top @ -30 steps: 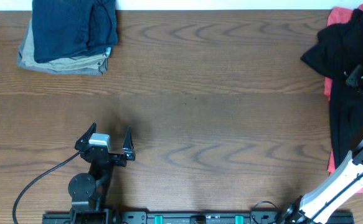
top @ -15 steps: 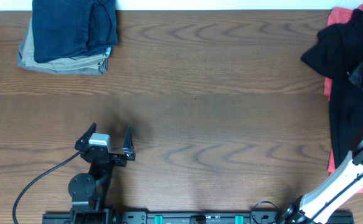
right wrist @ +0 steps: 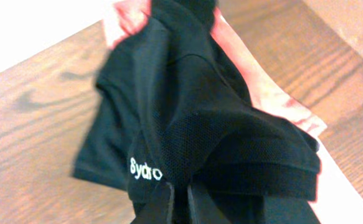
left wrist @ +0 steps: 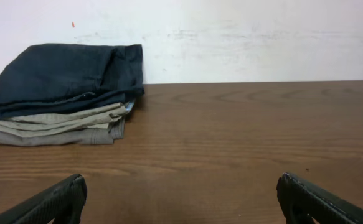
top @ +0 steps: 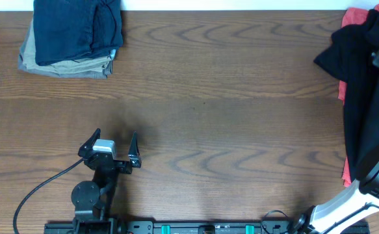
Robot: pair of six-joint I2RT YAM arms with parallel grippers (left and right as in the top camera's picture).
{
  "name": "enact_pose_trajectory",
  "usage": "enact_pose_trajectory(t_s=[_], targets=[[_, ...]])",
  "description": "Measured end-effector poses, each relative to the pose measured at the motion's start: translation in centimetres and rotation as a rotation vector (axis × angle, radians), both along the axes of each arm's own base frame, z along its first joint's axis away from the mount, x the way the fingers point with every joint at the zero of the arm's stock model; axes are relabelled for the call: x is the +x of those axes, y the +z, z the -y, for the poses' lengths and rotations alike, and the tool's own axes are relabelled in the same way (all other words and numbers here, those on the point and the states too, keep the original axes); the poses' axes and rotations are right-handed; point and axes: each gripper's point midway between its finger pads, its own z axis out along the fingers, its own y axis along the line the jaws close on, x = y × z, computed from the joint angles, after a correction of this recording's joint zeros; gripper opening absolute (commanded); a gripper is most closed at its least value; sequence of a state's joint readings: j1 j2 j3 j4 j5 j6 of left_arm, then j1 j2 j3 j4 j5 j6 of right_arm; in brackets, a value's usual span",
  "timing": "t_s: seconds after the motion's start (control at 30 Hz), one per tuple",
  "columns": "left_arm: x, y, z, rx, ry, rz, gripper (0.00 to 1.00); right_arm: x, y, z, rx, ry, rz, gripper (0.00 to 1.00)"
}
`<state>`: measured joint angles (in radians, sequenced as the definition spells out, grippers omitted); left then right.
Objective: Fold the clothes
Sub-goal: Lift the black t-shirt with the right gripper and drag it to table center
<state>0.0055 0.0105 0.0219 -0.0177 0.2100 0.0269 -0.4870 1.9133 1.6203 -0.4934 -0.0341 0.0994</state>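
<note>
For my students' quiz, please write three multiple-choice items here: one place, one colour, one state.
1. The folded stack lies at the table's: A. far left corner B. centre C. near right corner
2. The garment under the black T-shirt is: A. green B. red C. yellow
3. The right gripper is: A. wide open B. shut on the black T-shirt C. out of view
1 A, seen from overhead; 2 B, red edges show beside it; 3 B, its fingers pinch the black fabric.
</note>
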Motion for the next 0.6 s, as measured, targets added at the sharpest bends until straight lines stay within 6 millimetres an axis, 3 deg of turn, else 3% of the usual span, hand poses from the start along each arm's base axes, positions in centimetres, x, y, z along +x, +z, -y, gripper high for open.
enact_pose_trajectory(t_s=[0.1, 0.23, 0.4, 0.5, 0.6], targets=[[0.0, 0.0, 0.0, 0.0, 0.0, 0.0, 0.98, 0.1, 0.8, -1.4, 0.002, 0.023, 0.0, 0.01], [0.0, 0.0, 0.0, 0.0, 0.0, 0.0, 0.98, 0.2, 0.2, -3.6, 0.019, 0.061, -0.037, 0.01], [0.0, 0.0, 0.0, 0.0, 0.0, 0.0, 0.98, 1.5, -0.3, -8.4, 0.035, 0.159, -0.061, 0.01], [0.0, 0.0, 0.0, 0.0, 0.0, 0.0, 0.98, 3.0, -0.2, -14.0, 0.076, 0.292, -0.044, 0.01], [0.0, 0.0, 0.0, 0.0, 0.0, 0.0, 0.98, 3.9, 0.0, -21.0, 0.137, 0.44, -0.028, 0.01]])
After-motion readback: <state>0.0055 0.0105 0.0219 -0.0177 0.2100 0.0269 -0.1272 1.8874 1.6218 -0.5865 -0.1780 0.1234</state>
